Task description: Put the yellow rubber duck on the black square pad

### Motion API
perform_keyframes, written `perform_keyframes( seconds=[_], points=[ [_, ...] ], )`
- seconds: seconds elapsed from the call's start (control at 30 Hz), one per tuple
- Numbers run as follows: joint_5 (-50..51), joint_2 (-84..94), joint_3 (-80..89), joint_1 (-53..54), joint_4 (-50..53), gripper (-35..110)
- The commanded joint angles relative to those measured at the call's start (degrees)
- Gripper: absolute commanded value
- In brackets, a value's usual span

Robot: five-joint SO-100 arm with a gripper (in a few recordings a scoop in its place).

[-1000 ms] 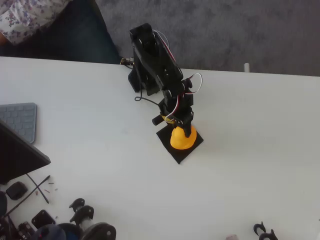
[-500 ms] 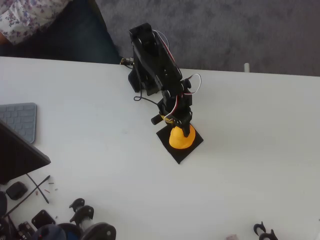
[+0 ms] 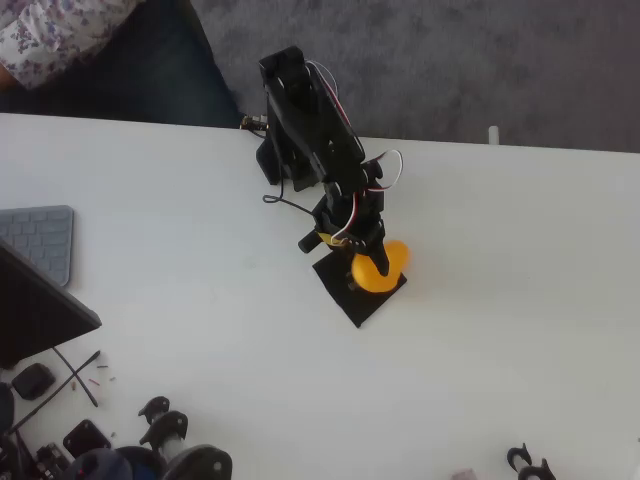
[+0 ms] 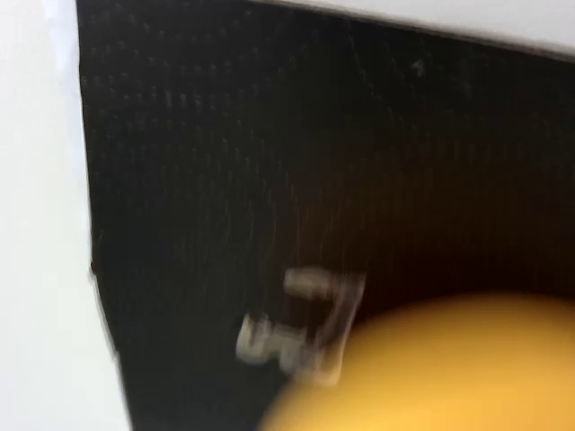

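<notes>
Claw [image 3: 368, 262] hangs directly over the pad [image 3: 345, 293]; whether its fingers grip or stand apart I cannot tell. Duck [image 3: 381, 268] sits right under the fingertips, over the pad's right part, beside the grey mark [image 4: 301, 323].

**Surfaces and finishes**

The yellow rubber duck [image 3: 382, 268] looks smooth and softly matt, with no sharp highlights. The black square pad [image 4: 225, 162] is matt, with a fine dotted weave-like texture in the wrist view; a small clear-grey, plastic-looking mark [image 4: 301, 323] sits on it. The bench [image 3: 520, 300] is smooth, plain white. The arm [image 3: 310, 130] is black hard plastic with a slight sheen.
</notes>
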Motion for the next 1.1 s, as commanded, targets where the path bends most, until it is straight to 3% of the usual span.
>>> perform_keyframes(
  seconds=[0.0, 0.47, 0.7, 1.07],
  points=[
    [-1.58, 1.32, -0.53, -0.70, 0.53, 35],
    [-0.88, 1.58, -1.14, 0.09, 0.70, 35],
    [-0.97, 1.58, -10.99, 0.97, 1.41, 35],
    [-1.76, 1.23, -19.51, 22.32, 3.43, 35]
  ],
)
